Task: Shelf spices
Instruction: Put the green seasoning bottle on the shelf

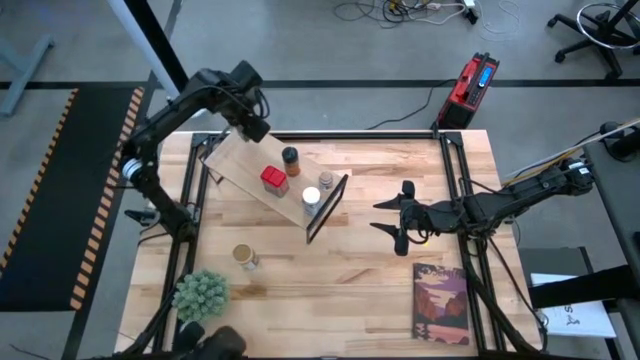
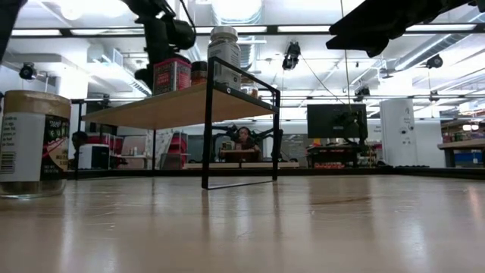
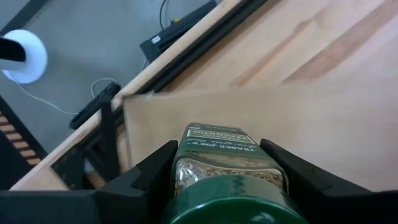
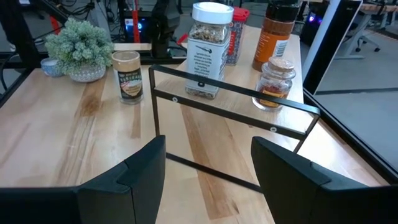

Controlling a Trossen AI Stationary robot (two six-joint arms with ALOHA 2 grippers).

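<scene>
Green-lidded jar (image 3: 231,180) sits clamped between left gripper (image 3: 227,168) jaws above shelf (image 3: 298,124).

The green-lidded jar (image 3: 233,186) is cut off at the frame's bottom edge; its label can be read in part: "TRADER JOE'S".

Two dark jointed arms (matte black pincer fingers (image 4: 292,174))

Perhaps six spice jars (image 1: 273,180), one shelf (image 1: 240,165).
</scene>
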